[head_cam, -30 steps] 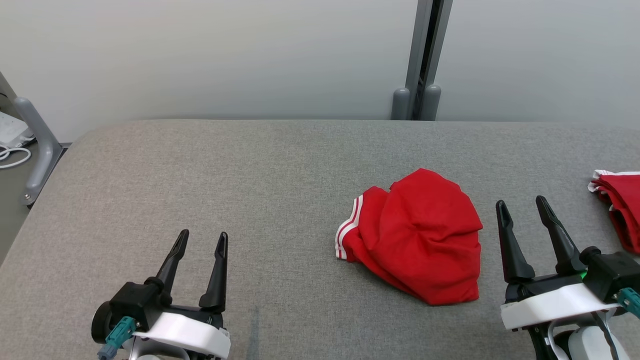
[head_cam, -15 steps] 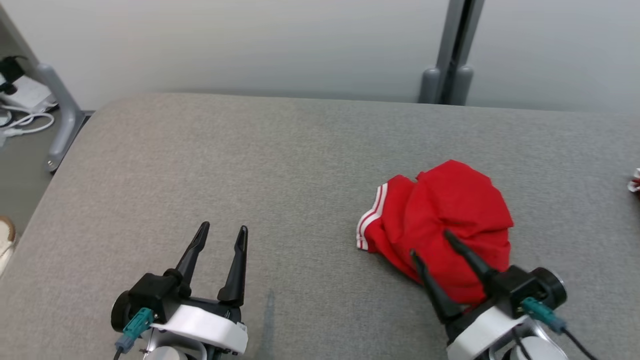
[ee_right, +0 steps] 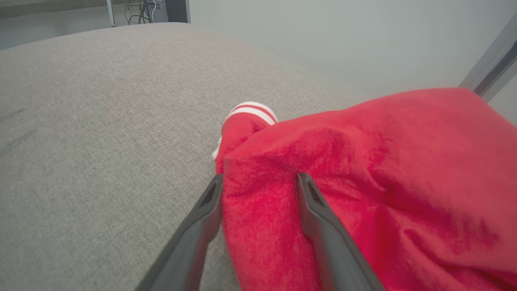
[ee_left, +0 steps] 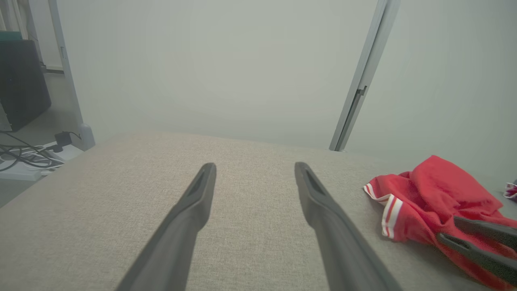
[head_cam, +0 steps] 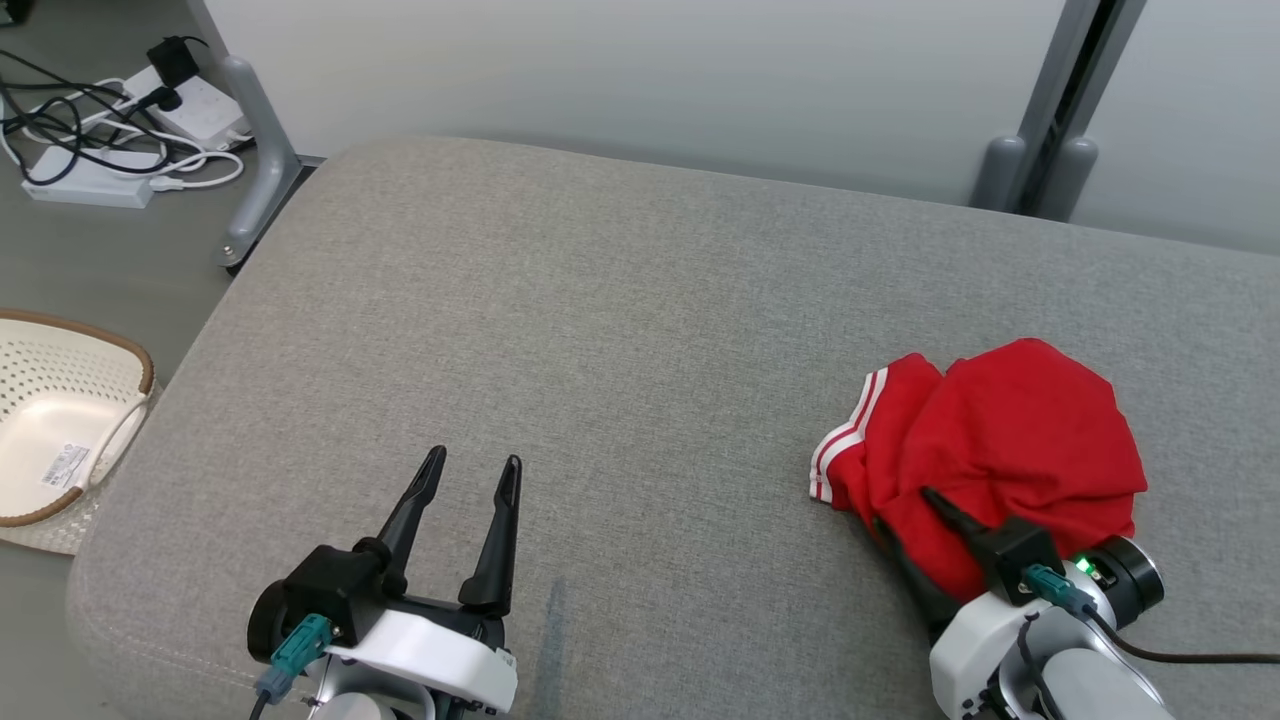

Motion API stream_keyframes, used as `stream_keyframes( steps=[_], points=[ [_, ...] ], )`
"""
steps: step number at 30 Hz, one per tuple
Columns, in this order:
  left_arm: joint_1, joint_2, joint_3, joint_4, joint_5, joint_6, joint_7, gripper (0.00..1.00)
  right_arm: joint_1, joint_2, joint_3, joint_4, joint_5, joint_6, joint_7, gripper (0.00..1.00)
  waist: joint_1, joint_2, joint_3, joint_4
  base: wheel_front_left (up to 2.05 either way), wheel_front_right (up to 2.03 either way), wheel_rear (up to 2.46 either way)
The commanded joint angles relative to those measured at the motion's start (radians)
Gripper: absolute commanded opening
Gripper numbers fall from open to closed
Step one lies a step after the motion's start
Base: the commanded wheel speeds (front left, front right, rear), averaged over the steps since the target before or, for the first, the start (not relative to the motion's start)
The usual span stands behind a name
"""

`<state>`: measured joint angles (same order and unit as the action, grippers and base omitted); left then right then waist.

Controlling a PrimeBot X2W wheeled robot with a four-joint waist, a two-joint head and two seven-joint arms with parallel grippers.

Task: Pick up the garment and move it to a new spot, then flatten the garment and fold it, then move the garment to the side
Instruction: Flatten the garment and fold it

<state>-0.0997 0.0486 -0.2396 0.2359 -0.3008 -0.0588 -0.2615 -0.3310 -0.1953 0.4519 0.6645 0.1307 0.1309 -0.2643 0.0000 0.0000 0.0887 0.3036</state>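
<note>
The garment (head_cam: 1010,450) is a crumpled red piece with white-striped trim, lying at the right of the grey padded table (head_cam: 600,330). It also shows in the left wrist view (ee_left: 436,190) and the right wrist view (ee_right: 383,161). My right gripper (head_cam: 905,510) sits at its near-left edge. The jaws are apart and straddle a fold of the red cloth (ee_right: 259,178) without pinching it flat. The left wrist view shows the same gripper (ee_left: 448,228) low on the cloth. My left gripper (head_cam: 475,458) stands open and empty over bare table at the lower left (ee_left: 254,167).
A white perforated basket (head_cam: 60,410) sits on the floor left of the table. Cables and a power strip (head_cam: 110,150) lie beside a grey leg (head_cam: 255,150). A grey post (head_cam: 1050,120) stands behind the table. Another red-and-white cloth (ee_left: 511,190) peeks in at the far right.
The head camera has swung left. My right gripper went from right of the garment onto its near edge, and its fingers have narrowed a little around the cloth. The left gripper has shifted a little to the left.
</note>
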Motion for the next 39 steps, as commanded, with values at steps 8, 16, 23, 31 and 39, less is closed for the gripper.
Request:
stream_keyframes(
  steps=[8,16,23,31,39],
  points=[
    [0.013,0.004,-0.006,0.011,-0.001,0.001,-0.003,1.00,-0.057,0.064,0.073,0.000,0.067,0.000,0.000,0.00,0.0000,0.0000,-0.035,0.016,0.00,0.00,0.00],
    [0.031,0.004,0.000,0.021,0.014,-0.004,-0.003,1.00,-0.172,0.116,0.187,-0.145,0.320,0.000,0.000,0.00,0.0000,0.0000,-0.083,0.007,0.00,0.00,0.00],
    [0.050,0.004,0.011,0.019,0.019,-0.004,-0.003,1.00,-0.285,0.075,0.099,-0.324,0.394,0.000,0.001,0.00,0.0000,0.0000,-0.106,-0.004,0.00,0.00,0.00],
    [0.029,0.004,0.012,0.006,0.008,-0.004,-0.003,1.00,-0.157,-0.002,-0.149,-0.138,0.444,0.000,0.001,0.00,0.0000,0.0000,-0.063,-0.027,0.00,0.00,0.00],
    [-0.014,0.004,0.007,0.006,0.011,-0.005,-0.003,1.00,-0.139,-0.068,-0.361,0.264,0.525,0.000,0.000,0.82,0.0000,0.0000,-0.004,-0.061,0.00,0.00,0.00]
  ],
)
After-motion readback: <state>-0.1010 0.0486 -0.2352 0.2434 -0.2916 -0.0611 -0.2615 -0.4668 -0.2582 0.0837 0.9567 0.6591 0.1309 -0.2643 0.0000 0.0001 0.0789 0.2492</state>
